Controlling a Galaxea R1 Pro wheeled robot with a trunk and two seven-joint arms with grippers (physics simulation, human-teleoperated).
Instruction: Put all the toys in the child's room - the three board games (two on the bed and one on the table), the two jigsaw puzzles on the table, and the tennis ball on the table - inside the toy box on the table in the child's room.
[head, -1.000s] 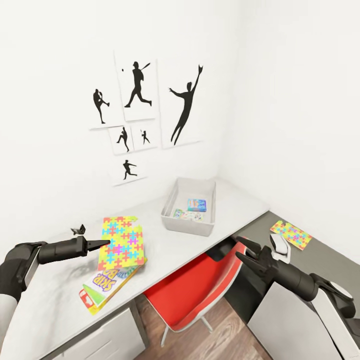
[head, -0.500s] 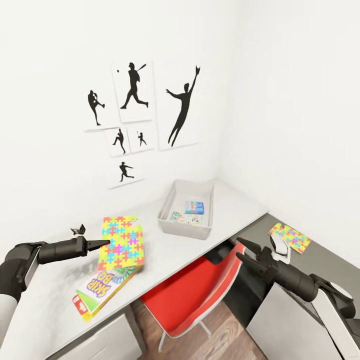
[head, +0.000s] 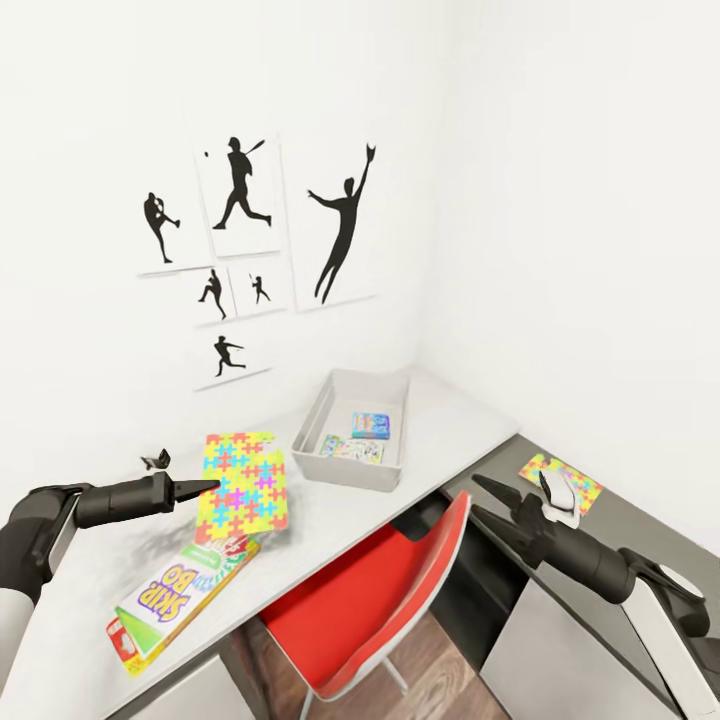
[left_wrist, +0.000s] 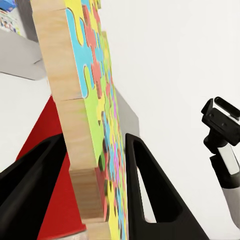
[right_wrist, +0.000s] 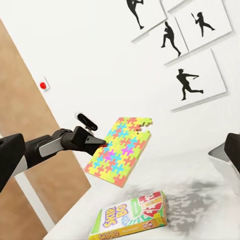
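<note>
Left claw (head: 205, 487): clamped on the edge of a jigsaw puzzle (head: 243, 481); in the left wrist view the two black fingers (left_wrist: 150, 195) sit either side of the board's wooden edge, the board held up off the table.
Under the puzzle: a Skip-Bo board game (head: 180, 604) lies flat on the table (head: 330, 520), just below and nearer the front edge.
Ahead of the claw: the toy box (head: 352, 432), near, toward the wall corner, with two small game boxes already in its bottom.
Right claw (head: 492, 500): fingers spread, nothing in them, hanging past the red chair (head: 370, 590).
Beyond the right claw: a second jigsaw puzzle (head: 560, 480) on the lower dark cabinet top.
Doing it well: I'd carry the puzzle level over the near wall of the toy box, tip it flat, and let go only once its whole outline sits inside the rim, so it doesn't hang on the sloping wall.
</note>
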